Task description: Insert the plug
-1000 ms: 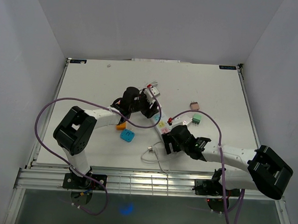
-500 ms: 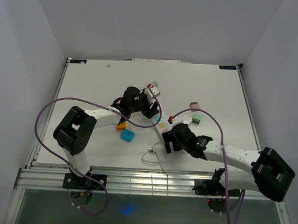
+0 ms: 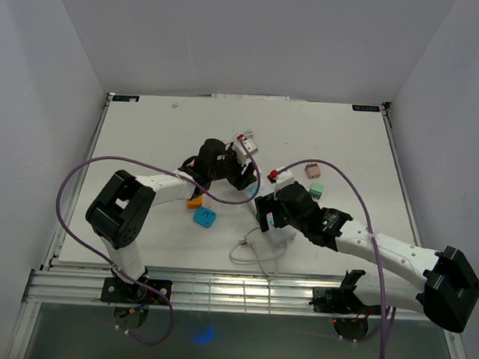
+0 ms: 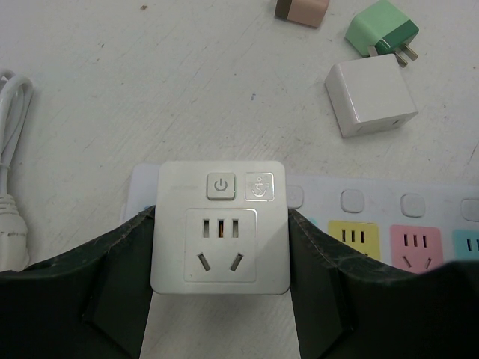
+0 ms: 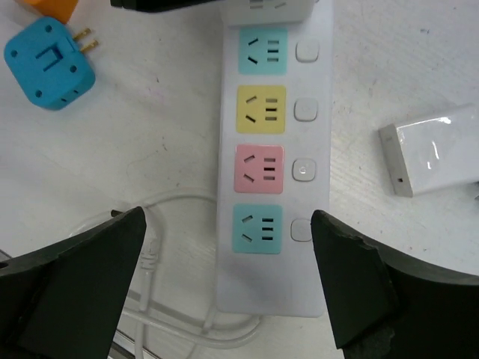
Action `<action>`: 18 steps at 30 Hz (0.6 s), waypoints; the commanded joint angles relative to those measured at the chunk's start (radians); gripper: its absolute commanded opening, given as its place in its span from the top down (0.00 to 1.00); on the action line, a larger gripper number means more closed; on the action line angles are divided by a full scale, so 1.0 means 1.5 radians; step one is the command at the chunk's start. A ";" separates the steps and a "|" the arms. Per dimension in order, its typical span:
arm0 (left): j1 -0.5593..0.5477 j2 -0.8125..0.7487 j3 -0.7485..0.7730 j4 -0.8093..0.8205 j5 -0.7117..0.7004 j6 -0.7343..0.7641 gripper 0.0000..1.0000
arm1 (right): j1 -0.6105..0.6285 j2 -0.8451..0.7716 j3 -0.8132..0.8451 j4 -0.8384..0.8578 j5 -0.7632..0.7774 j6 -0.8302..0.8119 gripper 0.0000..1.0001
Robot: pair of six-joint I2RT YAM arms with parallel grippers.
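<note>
I see the left pincer (image 4: 220,250) clamped on the white adapter (image 4: 220,217) at the end of the power strip (image 5: 274,149) — the right pincer (image 5: 228,224) hangs spread apart above that strip.

White table (image 3: 146,126): power strip (image 5: 260,142), blue adapter (image 5: 49,63), white charger (image 5: 434,157), green plug (image 4: 382,30)

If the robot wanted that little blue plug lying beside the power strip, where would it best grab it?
Probably across the square body of the blue plug, on two opposite flat sides, coming straight down from above. It lies flat on the table with its metal prongs sticking out sideways toward the power strip, so the fingers should close on the sides without prongs.
</note>
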 commanded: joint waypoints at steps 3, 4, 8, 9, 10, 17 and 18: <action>-0.008 0.016 -0.018 -0.122 -0.004 -0.024 1.00 | -0.030 -0.005 0.071 0.006 0.001 -0.042 0.13; -0.008 0.016 -0.017 -0.121 -0.005 -0.024 1.00 | -0.040 0.003 0.079 0.006 -0.005 -0.044 0.18; -0.008 0.014 -0.018 -0.121 -0.003 -0.024 1.00 | -0.117 0.020 0.107 0.012 -0.089 -0.051 0.24; -0.008 0.014 -0.017 -0.121 -0.004 -0.024 1.00 | -0.149 0.025 0.112 0.021 -0.109 -0.051 0.25; -0.008 0.013 -0.017 -0.121 -0.004 -0.023 1.00 | -0.165 0.033 0.114 0.026 -0.130 -0.051 0.26; -0.008 0.015 -0.019 -0.116 0.001 -0.027 1.00 | -0.269 0.102 0.165 0.088 -0.361 -0.035 0.36; -0.008 0.017 -0.019 -0.116 0.001 -0.027 1.00 | -0.284 0.129 0.174 0.095 -0.406 -0.032 0.38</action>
